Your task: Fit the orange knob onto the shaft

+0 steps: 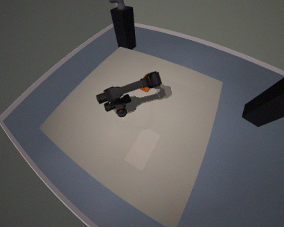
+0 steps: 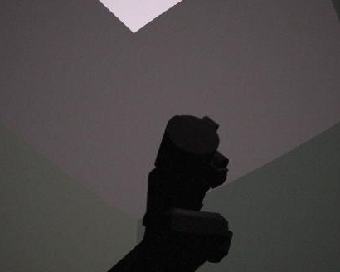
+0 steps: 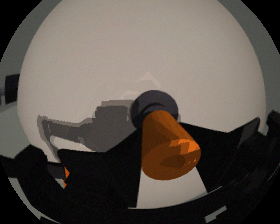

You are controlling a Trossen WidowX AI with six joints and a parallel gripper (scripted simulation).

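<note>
In the wrist view, from left to right, the arm's grey shadow (image 3: 110, 125) falls across the pale desk (image 3: 201, 60) (image 1: 178, 114) left of centre. Just right of it, in the middle of the frame, the dark round pedestal (image 3: 137, 111) lies partly behind the orange knob (image 3: 163, 142), which sits right of centre below it, clamped between the black fingers of the claw (image 3: 160, 128). Whether knob and pedestal touch, I cannot tell.

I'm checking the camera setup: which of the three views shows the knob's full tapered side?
The wrist view: the orange knob shows there; the top and exterior views don't show it whole.
</note>
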